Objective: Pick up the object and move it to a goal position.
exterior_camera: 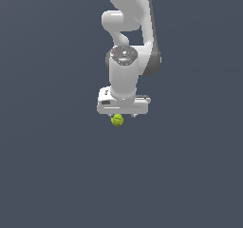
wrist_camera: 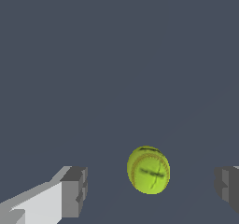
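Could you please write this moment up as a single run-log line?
phase: pre-grasp | gripper: open, straddling ball, no contact | ball: between fingers, nearer one finger | goal: not visible

A: Can you see the whole arm (exterior_camera: 127,56)?
B: No. Its top runs off the picture.
A: And the fingers?
B: From outside, the gripper (exterior_camera: 123,114) body hides most of them. The wrist picture cuts off both fingers (wrist_camera: 74,192) at the edges.
A: The lines on the ball?
B: Too small from outside.
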Robot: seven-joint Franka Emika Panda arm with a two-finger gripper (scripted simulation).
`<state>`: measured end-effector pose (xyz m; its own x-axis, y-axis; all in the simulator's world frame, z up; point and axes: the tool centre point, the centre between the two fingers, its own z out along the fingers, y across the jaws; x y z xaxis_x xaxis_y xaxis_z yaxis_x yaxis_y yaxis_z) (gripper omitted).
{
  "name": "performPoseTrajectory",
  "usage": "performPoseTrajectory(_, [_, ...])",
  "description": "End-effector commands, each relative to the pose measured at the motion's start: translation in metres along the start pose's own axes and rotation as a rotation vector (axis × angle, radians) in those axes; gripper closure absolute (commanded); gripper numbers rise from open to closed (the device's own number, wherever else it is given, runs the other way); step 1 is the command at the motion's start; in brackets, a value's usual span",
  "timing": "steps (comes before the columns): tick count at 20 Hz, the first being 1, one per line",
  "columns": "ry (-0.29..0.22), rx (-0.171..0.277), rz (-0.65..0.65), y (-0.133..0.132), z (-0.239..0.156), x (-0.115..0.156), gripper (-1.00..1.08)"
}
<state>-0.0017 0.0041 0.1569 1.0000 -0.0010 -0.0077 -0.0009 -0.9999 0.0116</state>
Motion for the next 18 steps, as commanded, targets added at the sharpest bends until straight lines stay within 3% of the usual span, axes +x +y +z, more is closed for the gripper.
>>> performPoseTrajectory(1, [0.0,0.0,0.0,0.0,0.0,0.0,-0.92])
performPoseTrajectory(9, [0.04,-0.029,0.02,0.029,-0.016,0.012,-0.92])
performPoseTrajectory(18, [0.037,-0.025,0.018,0.029,-0.008,0.007,-0.92])
